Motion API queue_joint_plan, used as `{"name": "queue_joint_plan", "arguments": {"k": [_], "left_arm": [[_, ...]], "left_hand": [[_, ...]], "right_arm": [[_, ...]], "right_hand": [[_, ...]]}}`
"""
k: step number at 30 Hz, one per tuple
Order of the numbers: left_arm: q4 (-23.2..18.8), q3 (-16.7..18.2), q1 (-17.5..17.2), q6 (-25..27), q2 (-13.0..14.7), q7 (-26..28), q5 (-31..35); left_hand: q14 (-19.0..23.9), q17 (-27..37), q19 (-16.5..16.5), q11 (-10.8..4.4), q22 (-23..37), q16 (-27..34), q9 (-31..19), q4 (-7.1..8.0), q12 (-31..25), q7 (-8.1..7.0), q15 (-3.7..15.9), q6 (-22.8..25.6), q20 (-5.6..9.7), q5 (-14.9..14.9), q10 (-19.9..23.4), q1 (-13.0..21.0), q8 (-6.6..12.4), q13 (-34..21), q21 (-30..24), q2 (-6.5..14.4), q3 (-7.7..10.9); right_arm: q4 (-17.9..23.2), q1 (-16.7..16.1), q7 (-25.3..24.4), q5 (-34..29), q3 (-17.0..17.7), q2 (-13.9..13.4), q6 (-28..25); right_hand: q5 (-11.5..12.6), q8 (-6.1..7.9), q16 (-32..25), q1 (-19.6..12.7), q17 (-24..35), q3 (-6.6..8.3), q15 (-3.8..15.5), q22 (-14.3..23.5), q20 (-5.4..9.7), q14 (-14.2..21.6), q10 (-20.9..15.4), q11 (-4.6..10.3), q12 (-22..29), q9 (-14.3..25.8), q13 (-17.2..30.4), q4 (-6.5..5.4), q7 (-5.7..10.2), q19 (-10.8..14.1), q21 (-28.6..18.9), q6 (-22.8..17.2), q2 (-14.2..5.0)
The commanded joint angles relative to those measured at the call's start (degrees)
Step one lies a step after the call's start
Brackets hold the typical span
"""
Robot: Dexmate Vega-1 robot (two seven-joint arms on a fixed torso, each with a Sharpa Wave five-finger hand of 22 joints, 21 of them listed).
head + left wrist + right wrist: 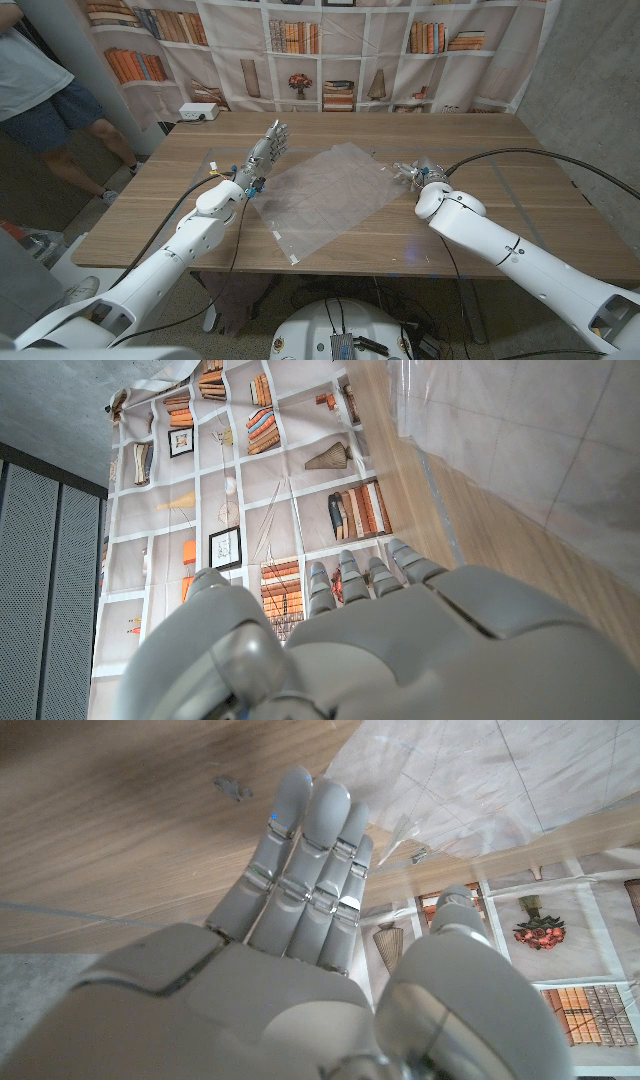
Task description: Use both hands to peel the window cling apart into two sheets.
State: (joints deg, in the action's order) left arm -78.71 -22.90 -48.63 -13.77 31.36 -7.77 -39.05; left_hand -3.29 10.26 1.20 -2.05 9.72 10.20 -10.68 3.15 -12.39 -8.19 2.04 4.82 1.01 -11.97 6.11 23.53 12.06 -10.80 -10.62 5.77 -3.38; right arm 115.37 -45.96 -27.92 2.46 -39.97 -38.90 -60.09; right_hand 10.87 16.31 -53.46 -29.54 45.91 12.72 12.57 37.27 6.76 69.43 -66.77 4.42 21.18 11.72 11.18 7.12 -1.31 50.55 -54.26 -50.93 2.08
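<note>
On the wooden table [480, 215] before a bookshelf-print curtain [340, 50], window cling [325, 195] between released left robot hand [262, 152] and right robot hand [412, 172].

window cling [325, 198]: clear, thin, roughly square sheet, lying flat on the wooden table mid-surface, rotated so corners are pointing near and far. Faint fold creases showing across it [500, 780]. Still reading as one piece; layers not visibly separating.

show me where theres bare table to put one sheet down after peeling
Bare wood lies right of the right robot hand toward the table edge, and along the far edge behind the window cling. The middle is crowded: the cling fills it, with the left robot hand alongside.
</note>
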Motion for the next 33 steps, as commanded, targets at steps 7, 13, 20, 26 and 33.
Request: {"name": "queue_joint_plan", "arguments": {"k": [7, 13, 20, 26, 33], "left_arm": [[0.2, 0.2, -0.4, -0.3, -0.1, -0.2, -0.3], [0.1, 0.2, -0.6, -0.6, -0.2, -0.1, -0.3], [-0.1, 0.4, -1.0, -0.8, -0.1, -0.3, -0.6], [-0.3, 0.5, -1.4, -0.8, 0.1, -0.1, -0.6], [0.1, 0.5, -1.4, -1.1, -0.1, -0.3, -0.7]], "left_hand": [[-0.5, 0.2, -0.5, 0.23, 0.3, 0.4, -0.2, -0.07, -0.1, 0.0, 0.36, 0.2, 0.29, 0.0, 0.5, 0.2, -0.21, -0.1, -0.5, 0.4, -0.36], [-0.4, 0.2, -0.5, 0.23, 0.3, 0.4, -0.2, -0.07, -0.1, -0.01, 0.36, 0.3, 0.26, 0.0, 0.5, 0.3, -0.23, -0.1, -0.5, 0.4, -0.38], [-0.5, 0.2, -0.4, 0.1, 0.3, 0.4, -0.2, -0.06, 0.0, -0.05, 0.41, 0.2, 0.28, 0.0, 0.5, 0.3, -0.3, -0.1, -0.5, 0.4, -0.39], [-0.4, 0.2, -0.4, -0.12, 0.3, 0.4, -0.2, -0.05, 0.0, -0.05, 0.39, 0.2, 0.24, 0.1, 0.5, 0.3, -0.35, -0.1, -0.5, 0.5, -0.41], [-0.5, 0.2, -0.5, 0.02, 0.3, 0.4, -0.2, -0.04, 0.0, -0.07, 0.42, 0.3, 0.22, 0.1, 0.5, 0.3, -0.37, -0.1, -0.5, 0.5, -0.44]], "right_arm": [[-1.1, 3.7, 2.7, -0.1, -3.8, 0.1, -2.7], [-1.2, 4.9, 3.0, -0.6, -5.2, 0.4, -4.4], [-2.1, 8.2, 1.3, -3.4, -9.6, 2.5, -12.1], [-2.3, 8.6, 0.9, -2.8, -9.6, 3.3, -14.6], [-3.1, 9.7, 0.2, -2.5, -10.7, 4.3, -16.6]], "right_hand": [[0.0, 0.28, -0.6, 0.1, 0.0, -0.06, 0.12, 0.0, 0.55, 1.0, -1.9, 0.09, -0.3, 0.4, 0.1, 0.0, 0.74, 0.5, -0.8, -2.9, -0.59], [-0.1, 0.35, -1.3, -0.3, 0.3, -0.19, 0.11, -0.5, 0.76, 1.7, -3.6, 0.28, -0.1, 0.7, 0.5, 0.24, 1.11, 0.9, -1.2, -4.4, -0.46], [-0.2, 0.07, -2.8, -0.4, 1.6, -0.4, 0.09, -0.5, 1.46, 2.9, -5.2, 0.66, 0.1, 0.7, 1.0, 0.33, 1.23, 2.1, -2.3, -5.4, -0.2], [-0.2, -0.35, -2.8, 0.0, 1.7, -0.74, 0.07, -0.3, 1.53, 2.9, -5.3, 0.76, -0.2, 0.6, 0.9, 0.15, 0.9, 2.4, -2.8, -5.5, 0.13], [-0.2, -0.9, -3.0, -0.8, 1.8, -0.07, 0.16, 0.0, 2.0, 3.3, -5.5, 0.85, -0.9, 0.5, 0.7, 0.23, 0.66, 2.5, -3.6, -5.7, -1.15]]}}
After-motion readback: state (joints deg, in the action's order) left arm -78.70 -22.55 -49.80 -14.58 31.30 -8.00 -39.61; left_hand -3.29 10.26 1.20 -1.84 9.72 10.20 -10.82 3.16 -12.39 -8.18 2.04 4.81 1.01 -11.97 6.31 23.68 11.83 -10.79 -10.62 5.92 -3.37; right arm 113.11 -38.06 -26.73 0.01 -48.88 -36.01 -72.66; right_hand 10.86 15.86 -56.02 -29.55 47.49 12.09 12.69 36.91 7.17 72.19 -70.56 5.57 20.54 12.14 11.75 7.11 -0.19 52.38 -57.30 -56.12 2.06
